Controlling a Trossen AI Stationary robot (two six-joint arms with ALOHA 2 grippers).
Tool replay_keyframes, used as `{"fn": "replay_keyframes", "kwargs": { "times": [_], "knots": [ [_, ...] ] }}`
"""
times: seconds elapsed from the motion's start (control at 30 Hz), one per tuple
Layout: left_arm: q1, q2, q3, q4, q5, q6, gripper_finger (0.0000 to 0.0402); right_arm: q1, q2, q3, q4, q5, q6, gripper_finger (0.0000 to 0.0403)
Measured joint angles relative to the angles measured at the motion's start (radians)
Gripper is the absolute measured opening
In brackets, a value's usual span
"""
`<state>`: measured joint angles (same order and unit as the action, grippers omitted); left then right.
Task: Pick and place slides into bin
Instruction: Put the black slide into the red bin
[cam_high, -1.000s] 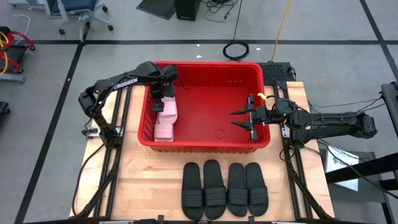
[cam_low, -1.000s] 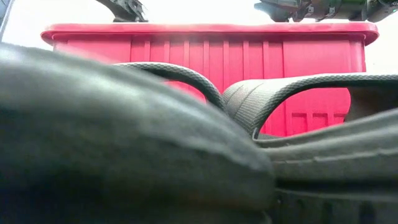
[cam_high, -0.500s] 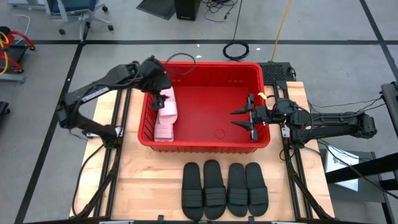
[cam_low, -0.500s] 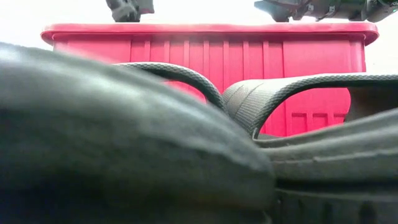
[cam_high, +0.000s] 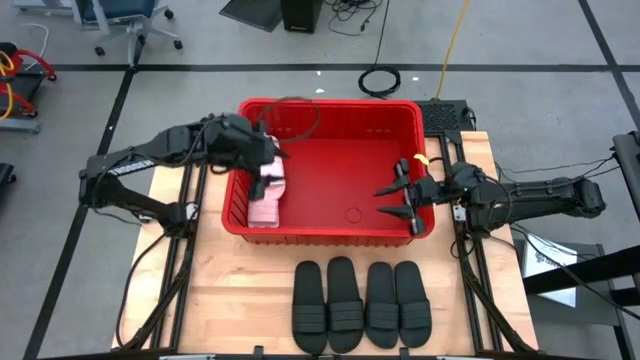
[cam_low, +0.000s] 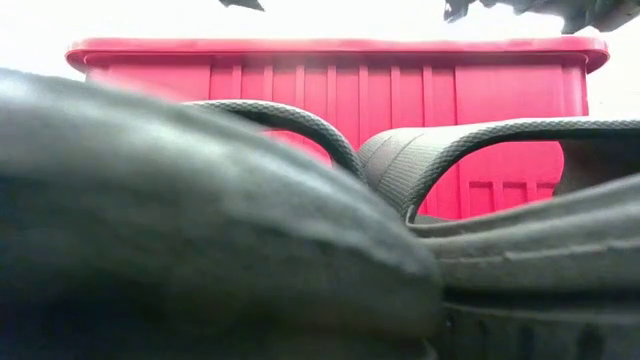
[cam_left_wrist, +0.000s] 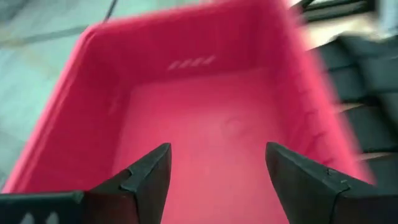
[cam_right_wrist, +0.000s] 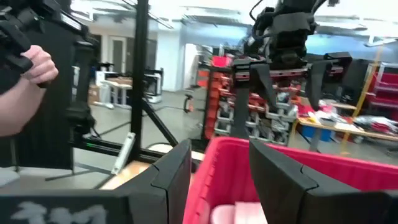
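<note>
The red bin stands at the table's far middle. Two white slides lie inside it along its left wall, looking pinkish. Four black slides lie side by side on the table in front of the bin, and they fill the low view's foreground. My left gripper hangs open above the bin's left wall, over the white slides, slanting down into the bin. My right gripper hangs open and nearly level over the bin's right side. Neither gripper has anything between its fingers.
Bare wood lies left and right of the black slides. A person's hand shows beyond the table in the right wrist view. Cables and an office chair are on the floor behind the table.
My left gripper has risen out of the bin from just above the white slides, tipping from pointing down to a shallow slant. It has stayed open. The white slides have not moved. My right gripper has tipped up slightly.
</note>
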<state>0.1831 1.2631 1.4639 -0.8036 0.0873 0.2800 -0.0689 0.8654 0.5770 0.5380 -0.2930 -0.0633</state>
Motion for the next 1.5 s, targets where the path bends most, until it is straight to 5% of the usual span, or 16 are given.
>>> {"fn": "replay_keyframes", "kwargs": {
  "times": [0.4, 0.7, 0.97, 1.5],
  "knots": [
    [-0.404, 0.018, -0.001, 0.113, -0.072, -0.003, 0.0255, 0.132, 0.000, 0.000, 0.041, 0.029, 0.026, 0.0150],
    [-0.587, 0.138, 0.000, 0.124, -0.151, -0.085, 0.0255, 0.229, 0.000, 0.000, 0.042, 0.059, 0.026, 0.0150],
    [-0.654, 0.275, 0.000, 0.186, -0.228, -0.159, 0.0255, 0.293, 0.000, 0.000, 0.069, 0.062, 0.027, 0.0150],
    [-0.696, 0.477, 0.000, 0.232, -0.221, -0.425, 0.0255, 0.379, 0.000, 0.000, 0.048, 0.166, 0.025, 0.0150]
  ]
}}
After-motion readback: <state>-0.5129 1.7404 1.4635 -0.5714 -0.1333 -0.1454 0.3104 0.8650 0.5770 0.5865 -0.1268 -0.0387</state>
